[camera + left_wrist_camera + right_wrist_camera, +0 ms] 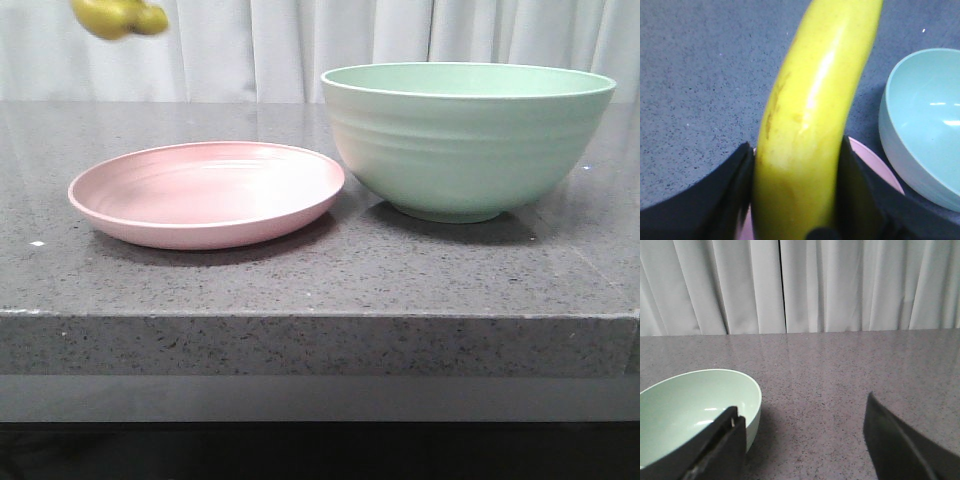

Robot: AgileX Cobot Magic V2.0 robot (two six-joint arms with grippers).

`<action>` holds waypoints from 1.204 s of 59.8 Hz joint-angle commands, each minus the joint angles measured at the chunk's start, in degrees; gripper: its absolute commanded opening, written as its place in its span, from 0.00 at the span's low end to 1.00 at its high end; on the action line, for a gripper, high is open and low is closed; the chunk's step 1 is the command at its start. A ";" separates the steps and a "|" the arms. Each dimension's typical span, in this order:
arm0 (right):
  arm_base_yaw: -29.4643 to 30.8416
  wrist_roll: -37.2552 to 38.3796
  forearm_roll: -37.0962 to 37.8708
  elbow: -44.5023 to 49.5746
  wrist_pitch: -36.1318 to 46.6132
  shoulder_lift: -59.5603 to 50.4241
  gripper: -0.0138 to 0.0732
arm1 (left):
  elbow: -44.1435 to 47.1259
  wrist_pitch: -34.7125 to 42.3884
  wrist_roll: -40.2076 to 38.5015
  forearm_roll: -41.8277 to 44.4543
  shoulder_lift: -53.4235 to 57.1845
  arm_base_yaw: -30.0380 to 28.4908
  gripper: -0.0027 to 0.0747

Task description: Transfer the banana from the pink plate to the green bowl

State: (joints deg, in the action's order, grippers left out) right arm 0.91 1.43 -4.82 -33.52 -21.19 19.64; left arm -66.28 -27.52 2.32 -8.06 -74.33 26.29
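left fingers (795, 200) pinching banana (815, 110) at one end, held high, pink plate (207, 193) empty | right fingers (802, 440) spread, idle | risk: smooth peel slips (long overhang beyond my fingers) before reaching green bowl (468, 138), landing on surface (320, 280)

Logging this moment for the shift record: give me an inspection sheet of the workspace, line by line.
Surface: grey speckled stone table, dry.
Banana: off the plate, clamped in the left gripper, high above the table's left side.
Pink plate: empty.
Green bowl: upright to the plate's right, empty inside in both wrist views.
Clutter: nothing seen.
Right gripper: open, holding nothing, beside the bowl.
Cables: nothing seen.
Surroundings: white curtain behind the table.
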 commanded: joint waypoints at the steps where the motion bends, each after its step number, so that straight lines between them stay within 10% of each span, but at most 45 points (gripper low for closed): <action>1: 0.29 -0.33 0.40 -1.95 4.45 0.92 0.76 | 1.24 5.89 -0.07 -0.87 5.56 1.20 0.28; 39: -1.27 -0.33 -8.10 -3.89 3.88 6.74 0.76 | 10.95 10.51 -0.07 -0.87 14.18 8.65 0.28; 72: -27.68 -0.33 -26.49 -19.49 13.38 34.03 0.76 | 10.95 10.51 -0.07 -0.87 14.18 8.65 0.28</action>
State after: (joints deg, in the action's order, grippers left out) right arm -23.11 1.43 -28.65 -49.41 -15.27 50.54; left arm -53.62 -22.37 2.32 -8.28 -61.45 34.54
